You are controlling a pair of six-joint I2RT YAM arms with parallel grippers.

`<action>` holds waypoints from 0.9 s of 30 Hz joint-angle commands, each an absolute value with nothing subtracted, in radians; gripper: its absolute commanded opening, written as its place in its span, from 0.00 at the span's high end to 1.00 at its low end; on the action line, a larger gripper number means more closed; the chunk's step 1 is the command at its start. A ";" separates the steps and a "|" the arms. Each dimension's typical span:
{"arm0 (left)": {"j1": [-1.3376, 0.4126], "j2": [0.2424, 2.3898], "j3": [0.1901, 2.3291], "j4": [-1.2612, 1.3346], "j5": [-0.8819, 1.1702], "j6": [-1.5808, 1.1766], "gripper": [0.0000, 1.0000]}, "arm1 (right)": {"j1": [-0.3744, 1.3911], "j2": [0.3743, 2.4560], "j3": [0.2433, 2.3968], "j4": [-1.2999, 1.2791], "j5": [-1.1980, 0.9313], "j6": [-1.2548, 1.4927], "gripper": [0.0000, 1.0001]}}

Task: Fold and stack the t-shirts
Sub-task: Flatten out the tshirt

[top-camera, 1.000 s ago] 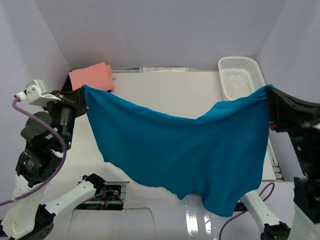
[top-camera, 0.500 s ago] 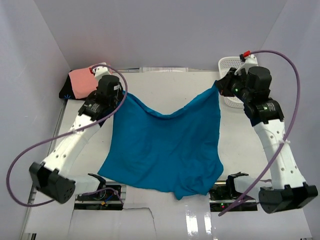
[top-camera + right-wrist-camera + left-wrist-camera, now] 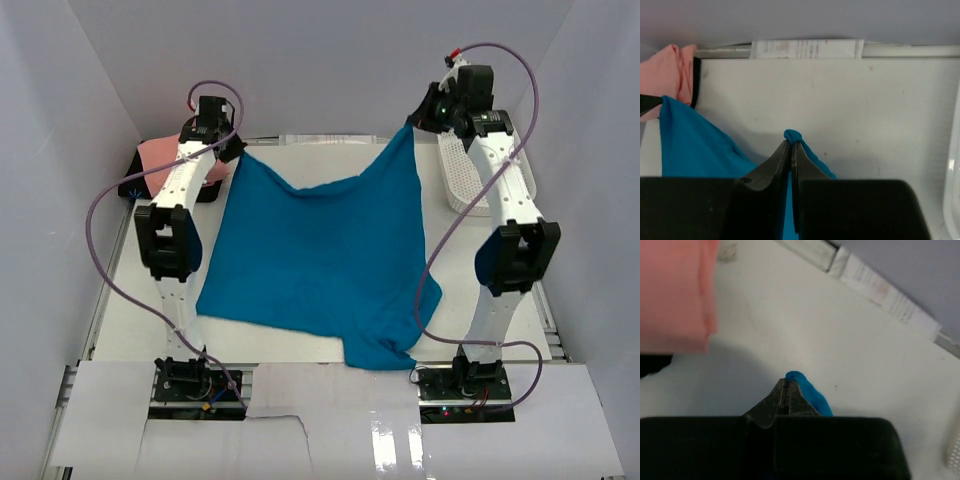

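Table (image 3: pixel 330 175) takes up the middle of the top view, 1 white surface. On it lies 1 blue t-shirt (image 3: pixel 320 260), spread from the upper centre down to the lower centre. Its 2 upper corners are lifted, and its lower edge is rumpled at the lower right. 2 arms run straight up the frame, 1 along each side of the shirt. 1 white basket (image 3: pixel 455 185) sits at the upper right, partly behind the right arm. 1 folded pink t-shirt (image 3: pixel 160 160) rests at the upper left, beside the left arm.

The left gripper (image 3: pixel 238 152) pinches the blue shirt's upper left corner. The right gripper (image 3: pixel 412 122) pinches the upper right corner, higher in the frame. In each wrist view the jaws are nearly together, with a nub of blue cloth between the tips.

Against 0.5 s ago, both arms have straightened from bent elbows and both held corners sit higher in the frame. The shirt's lower edge has also drawn up from the bottom. 1.0 s ago the shirt hung stretched across nearly the whole frame.
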State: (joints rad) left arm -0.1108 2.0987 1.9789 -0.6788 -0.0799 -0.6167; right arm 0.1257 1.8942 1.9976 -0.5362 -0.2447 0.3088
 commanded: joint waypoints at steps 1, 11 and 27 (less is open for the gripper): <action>-0.072 2.236 2.348 -0.748 0.094 -0.604 1.00 | 0.094 2.032 2.367 -0.529 -0.395 0.336 0.92; 0.097 1.977 1.949 -0.190 0.308 -0.690 1.00 | 0.058 1.742 1.941 0.139 -0.463 0.299 0.92; 0.195 1.720 1.620 0.173 0.440 -0.881 1.00 | -0.123 1.517 1.613 0.492 -0.615 0.546 0.92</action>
State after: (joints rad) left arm 0.1844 1.7405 1.7599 0.1177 0.4107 -0.8642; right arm -0.1272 1.5421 1.7325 0.4049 -0.5640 0.5388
